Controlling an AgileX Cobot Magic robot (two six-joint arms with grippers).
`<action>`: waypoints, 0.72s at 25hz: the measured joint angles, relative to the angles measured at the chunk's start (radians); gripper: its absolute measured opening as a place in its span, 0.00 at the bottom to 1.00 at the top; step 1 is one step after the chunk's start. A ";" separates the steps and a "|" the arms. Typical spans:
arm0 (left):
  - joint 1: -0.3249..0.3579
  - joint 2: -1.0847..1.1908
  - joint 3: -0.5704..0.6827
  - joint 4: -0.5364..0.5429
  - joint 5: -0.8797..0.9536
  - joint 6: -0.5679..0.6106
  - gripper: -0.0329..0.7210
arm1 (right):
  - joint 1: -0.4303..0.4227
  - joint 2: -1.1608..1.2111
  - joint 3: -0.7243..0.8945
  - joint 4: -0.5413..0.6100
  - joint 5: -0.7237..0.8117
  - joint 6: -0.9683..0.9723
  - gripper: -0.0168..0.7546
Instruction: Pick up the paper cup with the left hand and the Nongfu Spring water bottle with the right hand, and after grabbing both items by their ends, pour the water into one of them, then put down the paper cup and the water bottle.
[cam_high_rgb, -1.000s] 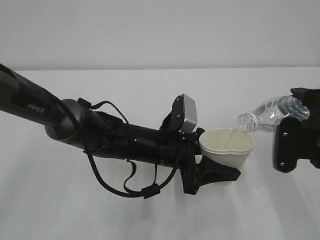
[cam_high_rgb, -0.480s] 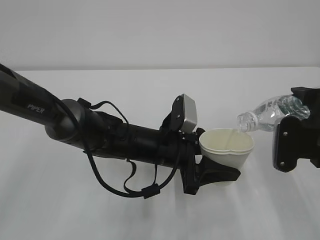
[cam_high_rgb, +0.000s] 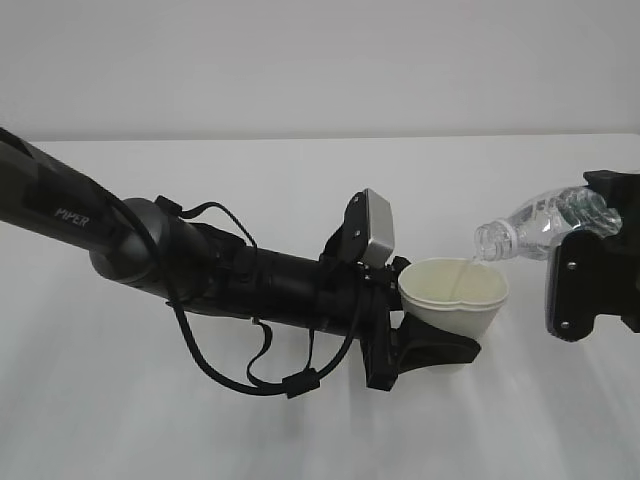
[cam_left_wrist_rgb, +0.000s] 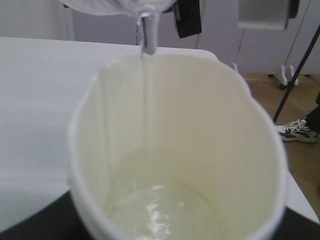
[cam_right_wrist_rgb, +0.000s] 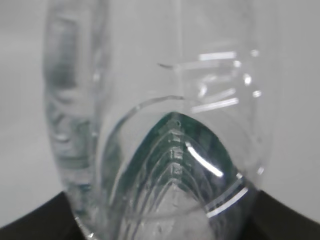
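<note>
White paper is being squeezed pretty hard here: the paper cup (cam_high_rgb: 455, 297) is clamped low on its body by the left hand (cam_high_rgb: 425, 345), jaws set about halfway and closed on it, and the rim can be seen pinched out of round. It's held just above the table (cam_high_rgb: 300, 440), right of centre. Over on the right, the Nongfu Spring water bottle (cam_high_rgb: 535, 225) is gripped at its base end by the right hand (cam_high_rgb: 580, 275), also roughly half closed around it, with the plastic crumpled in the grip. The bottle is tipped neck-down toward the cup, mouth just above the far rim. A thin stream of the water (cam_left_wrist_rgb: 148, 95) is caught in the left wrist view, with a shallow pool already gathered at the bottom. So both pickups look done and the pour is underway. How much is left in the bottle can't really be told. Still to be done, judging by this: bottle tipped back upright, then cup and bottle set down and released.
</note>
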 joint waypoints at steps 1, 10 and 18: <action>0.000 0.000 0.000 0.000 0.000 0.000 0.61 | 0.000 0.000 0.000 0.000 0.000 0.000 0.57; 0.000 0.000 0.000 0.000 0.000 -0.002 0.61 | 0.000 0.000 0.000 0.000 0.000 0.000 0.57; 0.000 0.000 0.000 0.000 0.000 -0.002 0.61 | 0.000 0.000 0.000 -0.004 -0.009 -0.002 0.57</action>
